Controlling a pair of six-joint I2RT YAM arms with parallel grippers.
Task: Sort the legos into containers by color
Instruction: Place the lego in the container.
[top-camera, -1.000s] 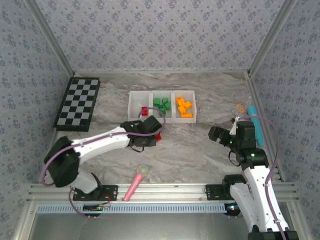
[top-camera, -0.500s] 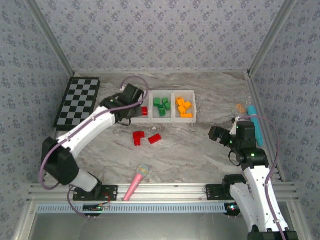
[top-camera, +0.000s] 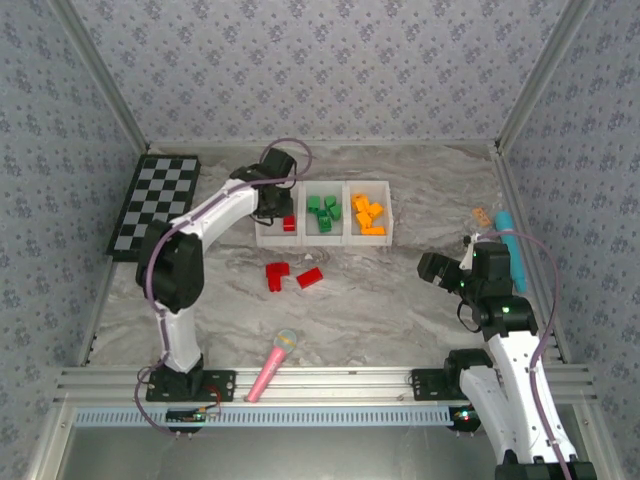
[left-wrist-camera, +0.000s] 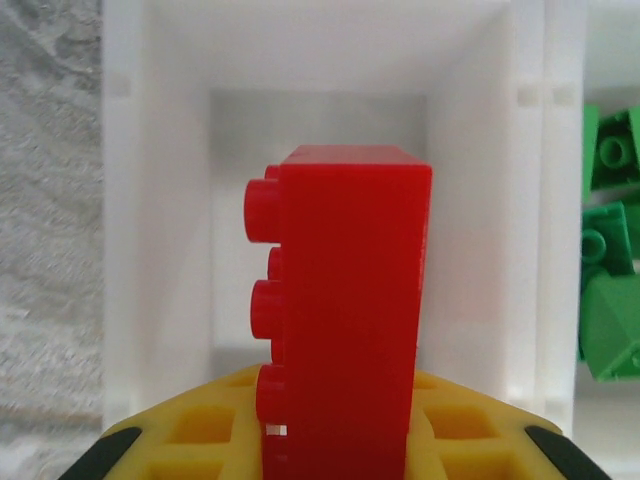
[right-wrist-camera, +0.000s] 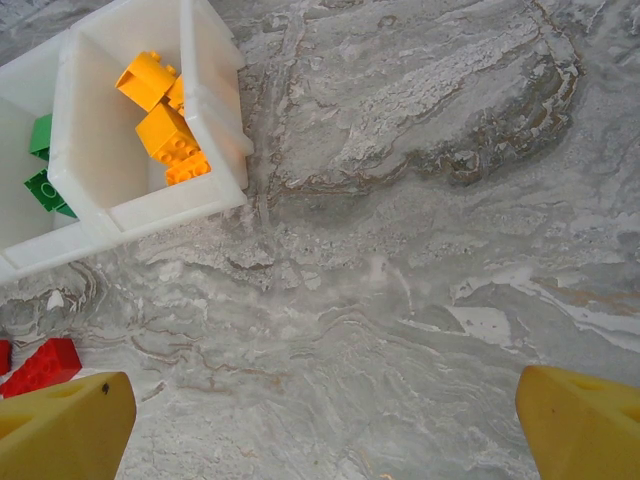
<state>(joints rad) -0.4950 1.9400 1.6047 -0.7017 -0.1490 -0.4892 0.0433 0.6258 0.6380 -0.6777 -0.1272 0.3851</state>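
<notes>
My left gripper (top-camera: 277, 200) is clamped on a red oblong plastic brick (left-wrist-camera: 345, 310). Its studs face left and its long axis points straight away from my fingers, into the left compartment of the white translucent three-bin row (left-wrist-camera: 125, 200) directly beyond. Three more red bricks (top-camera: 277, 275) lie on the marble table (top-camera: 400, 300), closer to this arm. My right gripper (right-wrist-camera: 325, 420) is spread wide, empty, well apart.

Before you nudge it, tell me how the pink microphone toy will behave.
The pink microphone toy looks round and tapered, so it would probably roll in a curve. It seems rigid, light plastic; on the smooth tabletop it may skid.
</notes>
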